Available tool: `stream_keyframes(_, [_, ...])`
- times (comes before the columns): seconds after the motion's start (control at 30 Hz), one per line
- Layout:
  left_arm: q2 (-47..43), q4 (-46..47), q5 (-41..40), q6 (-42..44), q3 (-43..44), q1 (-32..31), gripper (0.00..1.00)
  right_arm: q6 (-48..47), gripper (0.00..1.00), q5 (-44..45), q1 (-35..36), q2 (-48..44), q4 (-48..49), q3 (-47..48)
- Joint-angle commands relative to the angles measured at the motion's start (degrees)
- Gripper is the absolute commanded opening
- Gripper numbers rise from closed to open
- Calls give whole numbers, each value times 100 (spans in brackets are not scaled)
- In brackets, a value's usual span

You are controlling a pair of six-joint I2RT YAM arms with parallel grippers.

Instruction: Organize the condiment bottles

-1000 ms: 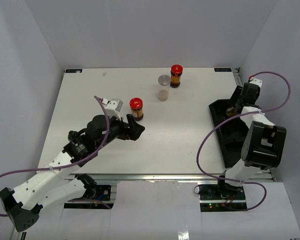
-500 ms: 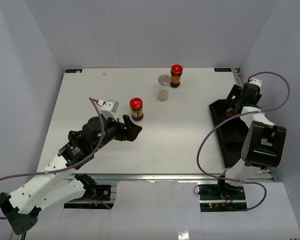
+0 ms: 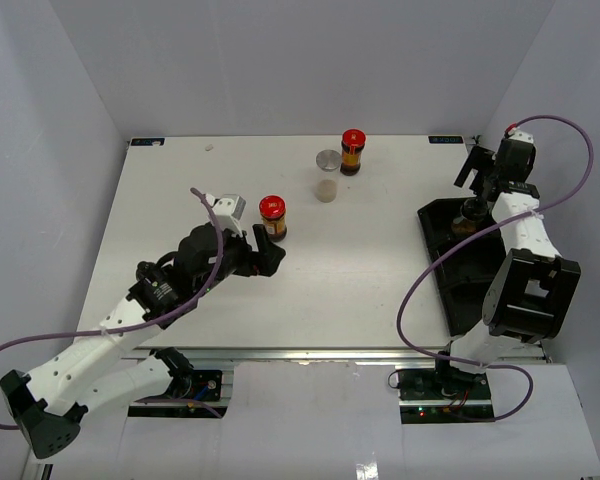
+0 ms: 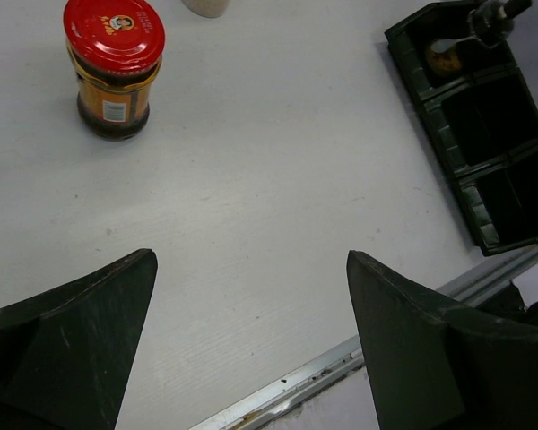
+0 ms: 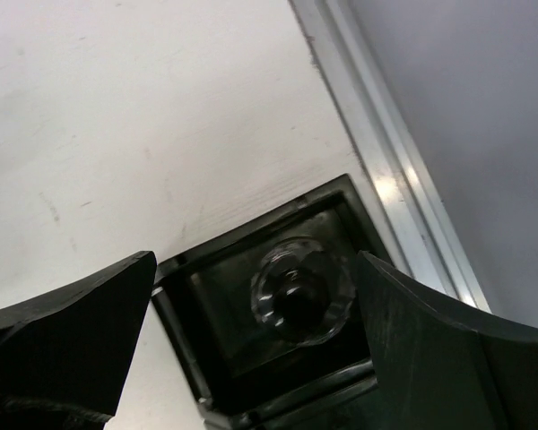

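A red-capped bottle (image 3: 272, 217) (image 4: 114, 67) with amber contents stands mid-table. My left gripper (image 3: 263, 246) (image 4: 251, 269) is open just in front of it, nothing between its fingers. A second red-capped bottle (image 3: 353, 152) stands at the back, beside a clear bottle with a silver-grey lid (image 3: 328, 159) and pale contents at its bottom. A dark-capped bottle (image 3: 470, 211) (image 5: 303, 288) stands upright in the far end compartment of the black tray (image 3: 442, 262) (image 5: 251, 224). My right gripper (image 3: 475, 172) (image 5: 255, 269) hovers open above it, not touching.
The tray's other compartments (image 4: 502, 161) lie along the right side of the table. A metal rail (image 5: 394, 197) borders the table just beyond the tray. Another rail (image 4: 323, 372) runs along the near edge. White walls enclose the table.
My right gripper has opened, let go of the dark-capped bottle in the tray and lifted back from it. The left arm shifted slightly near the red-capped bottle.
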Motion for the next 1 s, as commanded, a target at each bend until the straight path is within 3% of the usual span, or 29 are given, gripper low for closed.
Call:
stream_keyframes(0.0, [218, -288, -574, 87, 406, 64, 98, -222, 98, -1181, 679, -644, -11, 125])
stream_keyframes(0.17, [217, -526, -499, 131, 619, 197, 98, -250, 98, -1441, 1751, -610, 382, 452])
stream_keyframes(0.23, [125, -500, -243, 145, 570, 197, 98, -120, 98, -1441, 1882, -516, 720, 526])
stream_keyframes(0.3, [-83, -377, 53, 166, 352, 197, 98, 92, 98, -1590, 1907, -370, 1684, 466])
stream_keyframes(0.4, [-414, -230, 253, 179, 166, 197, 98, 259, 97, -1743, 2002, 159, 2122, 835])
stream_keyframes(0.63, [-448, -403, 128, 402, 215, 197, 98, 56, 97, -1679, 2220, 2036, 1538, 2833])
stream_keyframes(0.83, [-386, -216, 119, 491, 144, 197, 98, -191, 94, -1450, 2425, 2936, 1496, 3709])
stream_keyframes(0.97, [-268, -103, 162, 528, 110, 197, 98, -344, 92, -1288, 2539, 3170, 1609, 3745])
